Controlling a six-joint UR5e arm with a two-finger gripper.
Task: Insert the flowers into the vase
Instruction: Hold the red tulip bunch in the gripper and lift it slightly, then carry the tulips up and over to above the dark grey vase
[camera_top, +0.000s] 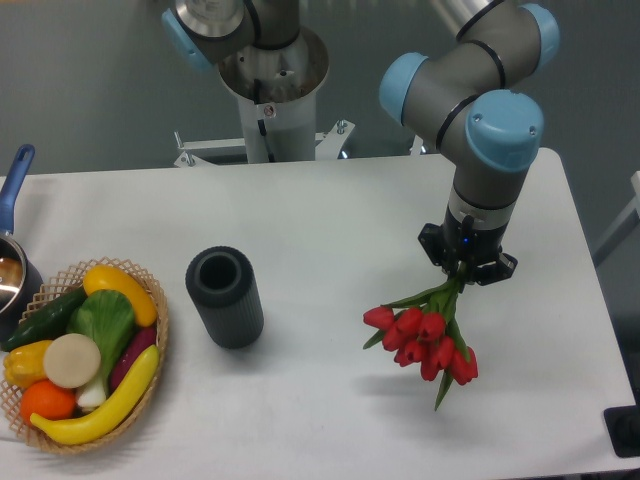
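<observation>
One bunch of flowers (425, 340), right of centre: red closed tulip buds, roughly nine, with green stems and leaves, hanging heads-down from the end effector (464, 270), pinched on the stems. One vase (225, 297), centre-left on the white worktop (330, 220): dark grey, matte, ribbed cylinder, mouth open. One woven basket (152, 300) of fruit, lower left.

White table (330, 215), dark grey wall (90, 90) behind, even diffuse light.
</observation>
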